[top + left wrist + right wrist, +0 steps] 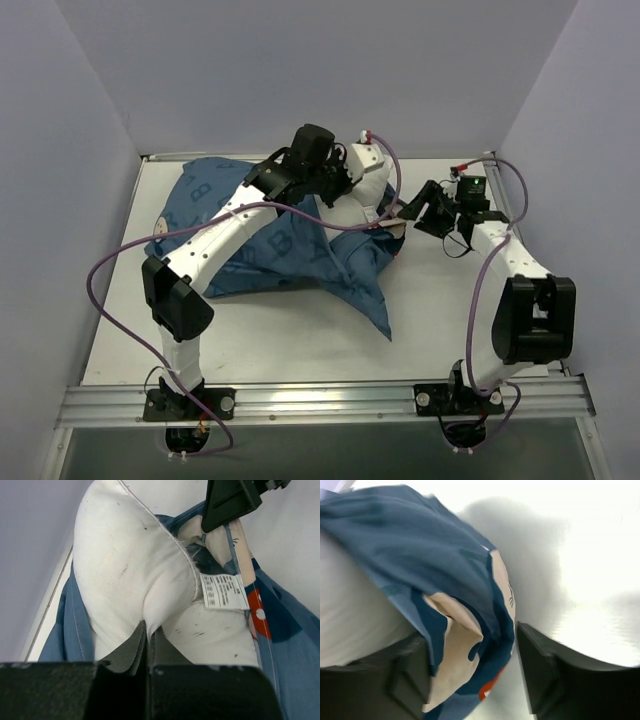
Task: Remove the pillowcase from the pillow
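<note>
While the pillowcase (290, 255) lies crumpled across the left and middle of the table (300, 350), its long axis runs slantwise from the far left corner to a loose tip that points toward the near right. Its open mouth faces the far right, and the pillow (368, 180) pokes out of it there, its bare white end raised off the surface and bulging toward the back wall (300, 70). The left gripper (148, 630) is clamped tight on a fold of that white end, jaws pressed together, with the pillow's printed tag (223, 591) just beside the pinch. The right gripper (470, 675) sits at the mouth of the cover with its jaws apart and the hem bunched between them; whether they actually pinch the cloth I cannot tell. The tabletop is plain white and glossy, closed in by pale lilac-grey walls on three sides, with a metal rail (320, 400) along the near edge carrying both arm bases.
</note>
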Controlling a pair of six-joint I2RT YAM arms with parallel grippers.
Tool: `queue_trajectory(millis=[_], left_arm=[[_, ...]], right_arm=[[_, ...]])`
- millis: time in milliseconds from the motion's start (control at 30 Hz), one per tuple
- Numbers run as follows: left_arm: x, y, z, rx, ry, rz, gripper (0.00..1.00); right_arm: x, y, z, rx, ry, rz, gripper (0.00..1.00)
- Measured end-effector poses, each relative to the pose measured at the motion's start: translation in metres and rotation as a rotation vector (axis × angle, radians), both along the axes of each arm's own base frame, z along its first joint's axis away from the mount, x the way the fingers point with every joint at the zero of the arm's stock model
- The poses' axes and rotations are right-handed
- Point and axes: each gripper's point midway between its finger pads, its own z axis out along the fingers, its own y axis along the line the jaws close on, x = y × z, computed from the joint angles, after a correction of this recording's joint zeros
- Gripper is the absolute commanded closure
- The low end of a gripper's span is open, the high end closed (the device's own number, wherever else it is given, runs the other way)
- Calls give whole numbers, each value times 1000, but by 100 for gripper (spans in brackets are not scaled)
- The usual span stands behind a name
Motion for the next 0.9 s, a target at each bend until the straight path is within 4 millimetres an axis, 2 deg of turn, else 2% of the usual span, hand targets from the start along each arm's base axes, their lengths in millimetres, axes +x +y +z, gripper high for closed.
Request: queue_trajectory(millis=[67, 200, 300, 367, 433, 500, 633, 767, 800, 900], left_arm=[[1, 3, 7, -22, 17, 23, 98], [-1, 1, 5, -34, 58, 46, 98], [4, -1, -6, -20, 86, 68, 98], [8, -1, -16, -3, 101, 84, 98], [12, -2, -25, 12, 115, 97, 98], [14, -2, -31, 18, 128, 109, 98], [16, -2, -31, 13, 135, 128, 98], [19, 0, -25, -8, 140, 154, 98], [20, 1, -24, -15, 145, 161, 98], [21, 3, -26, -12, 150, 173, 98]], right_arm=[[3, -2, 30, -47, -78, 17, 31], [1, 11, 111, -146, -279, 63, 23], [-27, 40, 155, -142, -397, 120, 21], [-50, 64, 167, -117, -436, 166, 21], [-68, 88, 165, -94, -431, 214, 21], [-78, 109, 155, -76, -401, 251, 21], [-82, 135, 116, -92, -292, 264, 25], [-80, 142, 80, -108, -218, 235, 44], [-79, 142, 74, -101, -211, 221, 52], [-75, 145, 71, -78, -215, 199, 66]])
